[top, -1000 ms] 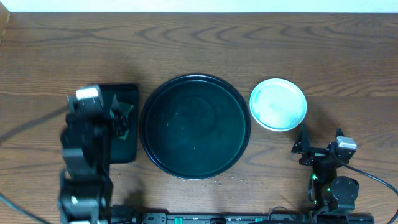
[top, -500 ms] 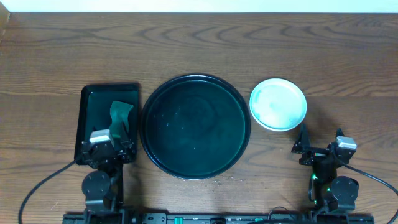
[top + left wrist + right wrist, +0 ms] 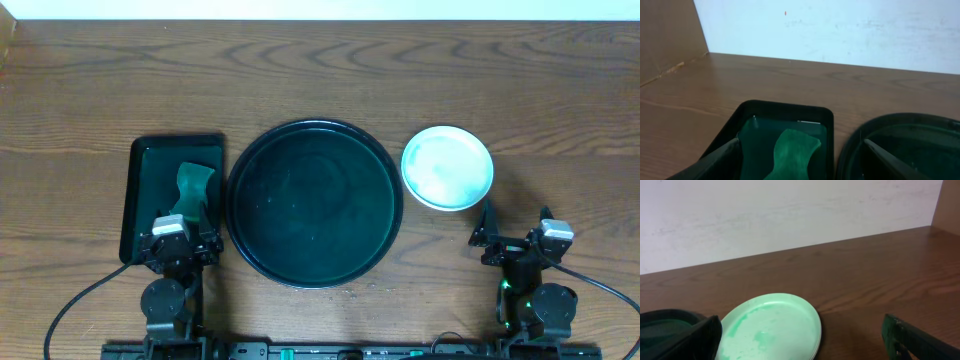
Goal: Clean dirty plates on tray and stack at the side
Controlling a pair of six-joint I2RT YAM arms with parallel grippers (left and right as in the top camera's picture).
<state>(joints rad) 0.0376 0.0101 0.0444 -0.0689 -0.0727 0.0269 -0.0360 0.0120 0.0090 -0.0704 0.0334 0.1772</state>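
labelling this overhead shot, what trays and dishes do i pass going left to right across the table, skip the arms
small rectangular dark green tray → large round black tray → stack of plates

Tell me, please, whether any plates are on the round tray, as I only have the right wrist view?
Observer: None. The tray holds nothing; the plates sit on the table to its right.
Operator: Is there anything to wipe with?
Observer: Yes, a green cloth lies in a small rectangular tray left of the round one.
Operator: And the left gripper?
Observer: The left gripper is open over the near end of that rectangular tray, holding nothing.
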